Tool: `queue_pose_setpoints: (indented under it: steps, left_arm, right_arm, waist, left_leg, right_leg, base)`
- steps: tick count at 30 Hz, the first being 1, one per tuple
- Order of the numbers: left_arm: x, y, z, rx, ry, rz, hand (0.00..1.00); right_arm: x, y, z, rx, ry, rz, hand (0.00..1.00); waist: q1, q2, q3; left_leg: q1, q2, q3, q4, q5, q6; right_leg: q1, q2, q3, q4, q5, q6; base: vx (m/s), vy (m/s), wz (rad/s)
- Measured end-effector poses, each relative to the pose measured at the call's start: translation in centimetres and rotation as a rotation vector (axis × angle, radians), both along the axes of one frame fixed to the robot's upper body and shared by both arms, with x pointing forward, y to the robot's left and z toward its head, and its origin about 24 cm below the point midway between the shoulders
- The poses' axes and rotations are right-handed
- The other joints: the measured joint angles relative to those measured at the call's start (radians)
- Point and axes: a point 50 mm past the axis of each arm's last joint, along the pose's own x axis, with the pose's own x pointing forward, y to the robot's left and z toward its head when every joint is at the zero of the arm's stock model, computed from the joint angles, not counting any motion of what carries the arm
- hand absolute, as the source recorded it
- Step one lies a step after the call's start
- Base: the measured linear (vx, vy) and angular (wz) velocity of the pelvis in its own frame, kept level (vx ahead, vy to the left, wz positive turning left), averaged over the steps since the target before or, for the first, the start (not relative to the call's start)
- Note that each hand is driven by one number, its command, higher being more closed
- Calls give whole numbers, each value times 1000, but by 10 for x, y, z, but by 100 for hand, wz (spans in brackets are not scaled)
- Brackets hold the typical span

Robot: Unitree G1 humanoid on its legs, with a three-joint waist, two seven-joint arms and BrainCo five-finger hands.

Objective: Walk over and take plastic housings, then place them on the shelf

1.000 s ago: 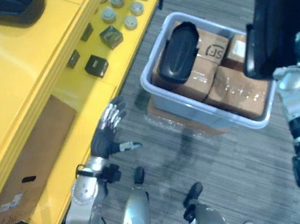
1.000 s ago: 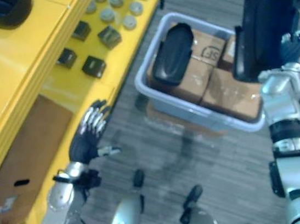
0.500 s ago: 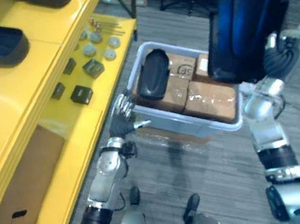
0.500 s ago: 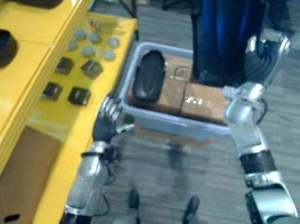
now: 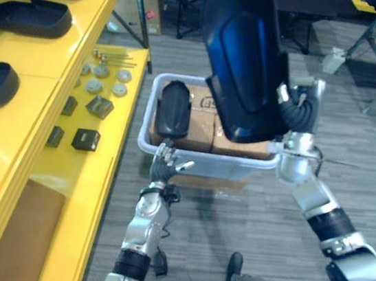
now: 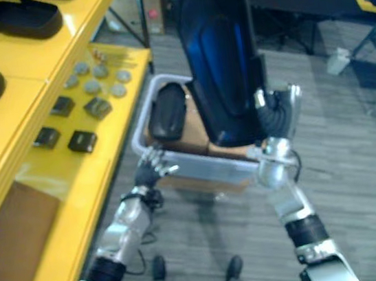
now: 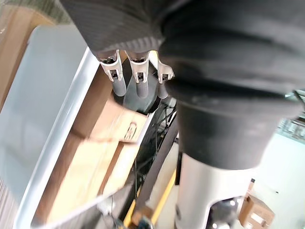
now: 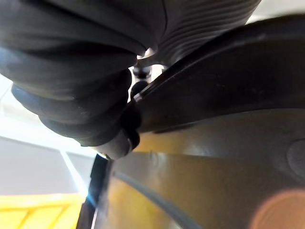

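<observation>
A large black plastic housing (image 5: 243, 57) stands upright in front of me, its lower edge gripped by my right hand (image 5: 298, 108). The right wrist view has that hand's fingers curled over the housing's rim (image 8: 214, 95). A second, smaller black housing (image 5: 172, 108) lies on cardboard boxes (image 5: 199, 121) inside a grey bin (image 5: 198, 161) on the floor. My left hand (image 5: 165, 163) hovers open at the bin's near left rim, its straight fingers (image 7: 138, 81) pointing at the smaller housing. Three more housings (image 5: 27, 17) rest on the top of the yellow shelf (image 5: 20, 128) at the left.
The lower shelf board carries small black blocks (image 5: 85, 138) and round grey parts (image 5: 103, 72). A flat cardboard box (image 5: 21, 239) sits under the shelf. Dark furniture and a metal frame (image 5: 369, 40) stand at the back right. Grey wood-plank floor (image 5: 240, 223) lies between me and the bin.
The camera has tilted up and the view has shifted. My right hand has swung the big housing from the right towards the middle. My left hand has reached forward to the bin's rim.
</observation>
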Motion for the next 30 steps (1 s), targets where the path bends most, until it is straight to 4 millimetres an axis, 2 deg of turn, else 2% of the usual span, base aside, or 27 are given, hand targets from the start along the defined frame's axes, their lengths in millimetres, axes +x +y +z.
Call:
queue_pose_setpoints:
  steps: [6, 15, 25, 26, 30]
  left_arm:
    - [-2, -20, -5, -41, 28, -114, 0]
    - [0, -39, 1, -32, 0, -175, 0]
    - [0, -37, -10, 10, 46, -88, 0]
    - [0, -35, -15, 19, 68, -73, 100]
    - [1, -29, -22, 26, 109, -13, 100]
  right_arm:
    - [4, 17, -30, -56, 129, 46, 100]
    - [0, 33, -52, -97, 214, 106, 100]
    - [-6, 43, -74, -77, 281, 152, 100]
    - [-8, 47, -78, -87, 291, 172, 100]
    - [-14, 55, -85, -78, 317, 211, 100]
  waist:
    - [-15, 2, -2]
    - [-16, -2, -5]
    - [-17, -18, -17]
    - [-17, -22, -21]
    - [-16, -24, -23]
  left_leg:
    - [0, 3, -12, -13, 21, -7]
    - [0, 2, -20, -14, 33, -6]
    - [0, 3, -22, -13, 33, -7]
    - [1, 3, -22, -13, 33, -7]
    - [6, 3, -26, -13, 33, -7]
  right_leg:
    - [-1, 4, -5, 4, -13, 1]
    - [1, 4, -13, 8, -16, 2]
    - [4, 5, -17, 4, -16, 3]
    - [6, 6, -18, 2, -16, 3]
    - [17, 7, -24, -4, -16, 3]
  base:
    - [-41, -8, 4]
    - [-6, -2, 2]
    - [0, 0, 0]
    - [0, 0, 0]
    - [-1, -1, 3]
